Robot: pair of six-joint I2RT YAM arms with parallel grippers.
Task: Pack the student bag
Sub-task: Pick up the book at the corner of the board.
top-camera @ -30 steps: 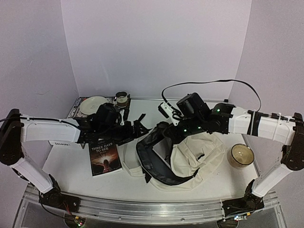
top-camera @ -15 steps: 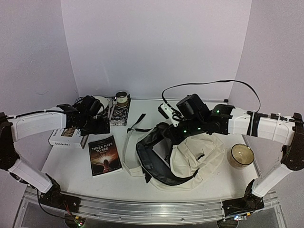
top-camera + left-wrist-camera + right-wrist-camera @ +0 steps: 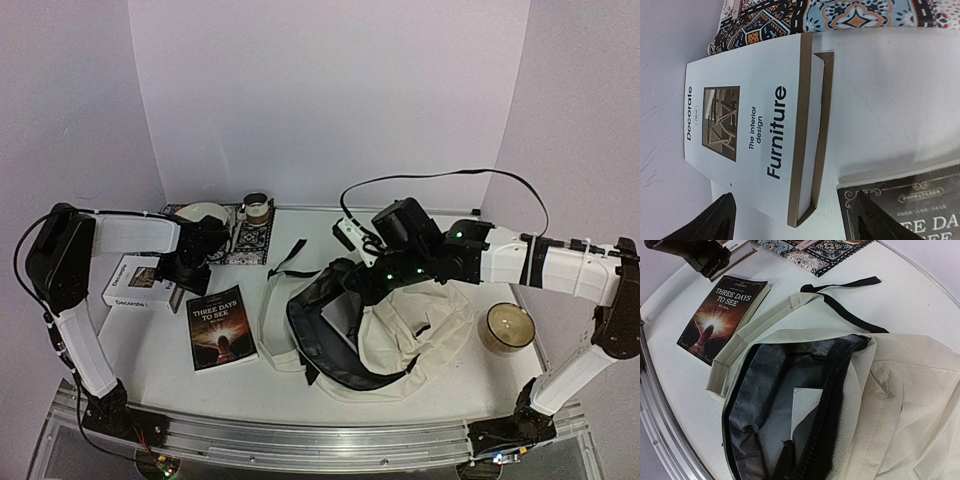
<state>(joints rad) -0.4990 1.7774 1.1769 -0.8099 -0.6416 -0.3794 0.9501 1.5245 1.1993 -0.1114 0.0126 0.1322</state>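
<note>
Fabric first: the student bag (image 3: 420, 345) lies on the desk (image 3: 140, 345) nearest your arm bases, right of centre. It is cream with a black zipper, and its mouth gapes toward the left, showing grey lining. Your right fingers (image 3: 362, 283) are closed on the far part of its zipper rim and hold that edge up off the desk. In the right wrist view the zipper runs straight down into them. Something flat and white shows inside the bag, too unclear to name.

To the bag's right a bowl (image 3: 508, 327) stands apart from it. Left of the bag, a dark book (image 3: 222, 328) titled "Three Days to See" lies flat, cover up. Just beyond it lies a white book (image 3: 130, 285) marked "Furniture". Your left fingers (image 3: 190, 272) hover over it, spread wide and gripping nothing. In the left wrist view one fingertip (image 3: 715, 222) is over bare desk and the other over the dark book's corner.

Farthest back, near the wall, a patterned mat (image 3: 250, 235) carries a plate (image 3: 200, 215) and a small cup (image 3: 257, 208).
</note>
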